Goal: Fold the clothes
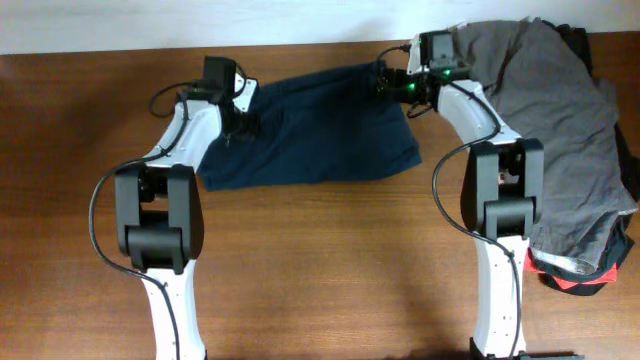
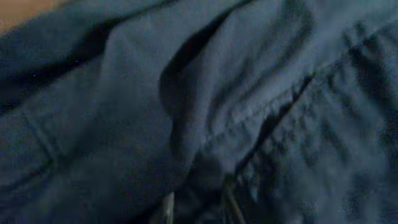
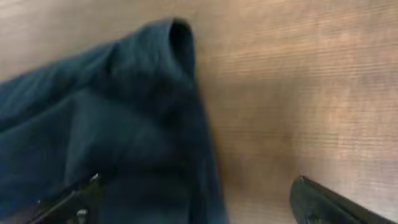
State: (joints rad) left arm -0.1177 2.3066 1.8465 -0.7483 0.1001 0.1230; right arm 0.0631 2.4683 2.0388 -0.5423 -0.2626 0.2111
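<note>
The navy-blue shorts (image 1: 320, 125) lie spread flat across the back middle of the wooden table. My left gripper (image 1: 236, 122) sits on their left edge. In the left wrist view dark bunched fabric (image 2: 205, 112) fills the frame, and my left fingers (image 2: 199, 210) are close together with a fold of it between them. My right gripper (image 1: 392, 86) is at the shorts' upper right corner. In the right wrist view its fingers (image 3: 199, 199) are wide apart, straddling the raised fabric edge (image 3: 143, 124) with bare table on the right.
A grey garment (image 1: 560, 100) is draped over the back right of the table, behind and beside the right arm. A red-and-black item (image 1: 575, 275) lies under its lower end. The table's far edge (image 1: 120, 52) runs just behind both grippers.
</note>
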